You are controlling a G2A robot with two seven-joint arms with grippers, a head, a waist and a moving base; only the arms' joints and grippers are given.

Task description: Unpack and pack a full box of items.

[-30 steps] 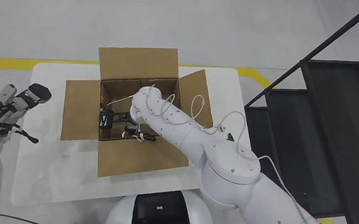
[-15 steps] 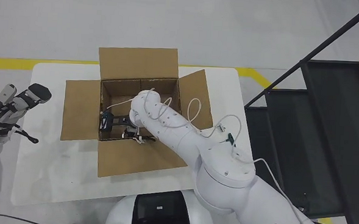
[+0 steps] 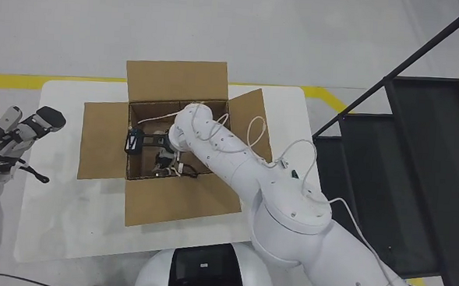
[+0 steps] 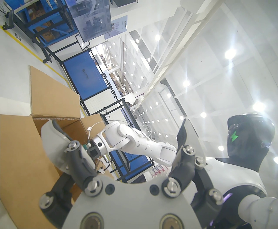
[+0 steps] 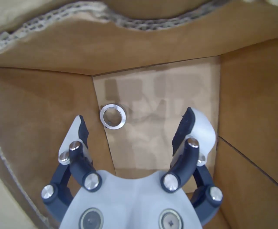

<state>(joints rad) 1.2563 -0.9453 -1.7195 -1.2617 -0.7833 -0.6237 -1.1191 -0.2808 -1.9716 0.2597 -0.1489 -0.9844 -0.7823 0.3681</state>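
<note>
Unpacking looks unfinished to me: my right gripper (image 5: 134, 118) hangs wide open and empty inside the box (image 5: 249, 91), whose metal ring (image 5: 113, 118) lies on the floor beside a wall, ungrasped.

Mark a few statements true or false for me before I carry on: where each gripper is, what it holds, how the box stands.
1. The right gripper is down inside the box, jaws open. True.
2. The ring is clamped in the right gripper. False: it lies on the box floor by a side wall, apart from both fingers.
3. The left gripper is open and holds nothing. True.
4. The flaps are folded shut. False: all four are spread outward.
5. The left gripper is over the box. False: it is out by the edge of the table, away from the box.
</note>
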